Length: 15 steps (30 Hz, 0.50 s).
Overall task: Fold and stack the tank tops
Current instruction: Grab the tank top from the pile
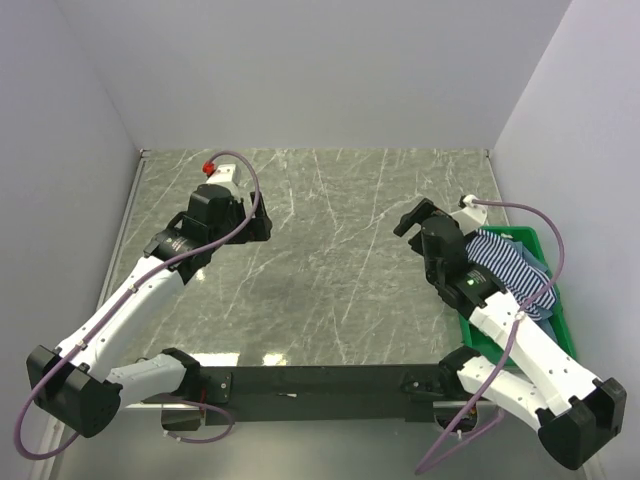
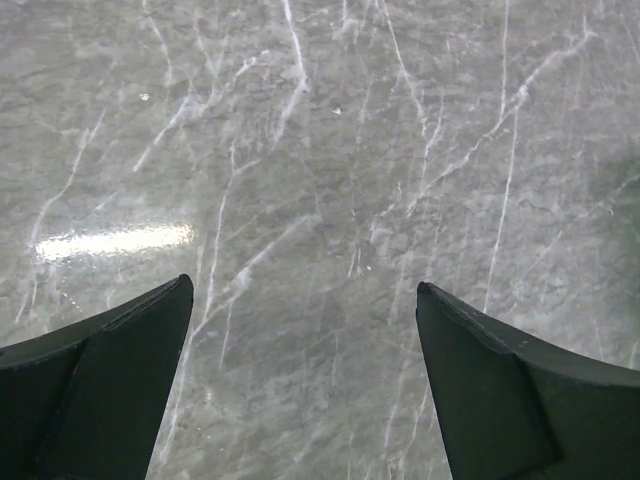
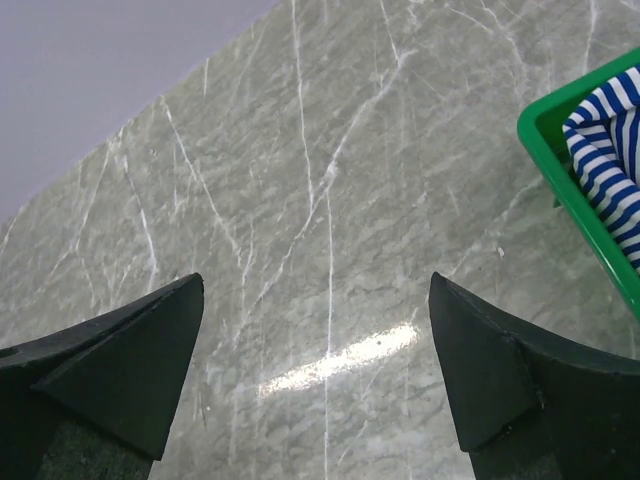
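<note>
The striped tank top [image 1: 503, 260] lies bunched in a green crate [image 1: 522, 233] at the right edge of the overhead view, partly hidden behind the right arm. In the right wrist view its blue-and-white stripes show in the upper right corner, inside the crate's rim. The right gripper [image 3: 315, 282] hangs over bare marble table [image 1: 330, 200] just left of the crate, fingers spread wide and holding nothing. The left gripper [image 2: 303, 288], in the upper left of the overhead view, is likewise spread wide over bare marble.
</note>
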Each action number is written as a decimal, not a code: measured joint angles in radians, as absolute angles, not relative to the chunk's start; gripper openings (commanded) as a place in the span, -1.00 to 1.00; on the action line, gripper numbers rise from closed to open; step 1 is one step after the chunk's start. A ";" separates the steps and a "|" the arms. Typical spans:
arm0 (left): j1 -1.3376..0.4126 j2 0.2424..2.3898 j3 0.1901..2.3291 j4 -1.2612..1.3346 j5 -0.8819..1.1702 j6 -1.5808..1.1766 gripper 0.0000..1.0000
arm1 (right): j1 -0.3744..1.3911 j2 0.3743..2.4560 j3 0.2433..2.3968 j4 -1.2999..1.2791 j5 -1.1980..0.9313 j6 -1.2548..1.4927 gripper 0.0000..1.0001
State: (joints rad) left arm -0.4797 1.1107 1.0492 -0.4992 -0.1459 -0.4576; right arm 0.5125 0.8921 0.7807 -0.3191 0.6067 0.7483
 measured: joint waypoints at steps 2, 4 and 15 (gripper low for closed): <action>-0.480 1.110 1.050 -0.500 -0.133 -0.458 0.99 | 0.513 0.881 0.778 -0.332 0.607 0.751 0.99; -0.480 1.108 1.050 -0.500 -0.112 -0.461 0.99 | 0.513 0.876 0.778 -0.345 0.610 0.751 0.99; -0.480 1.065 1.018 -0.490 -0.057 -0.467 0.99 | 0.353 1.045 0.980 -0.540 0.599 0.720 0.99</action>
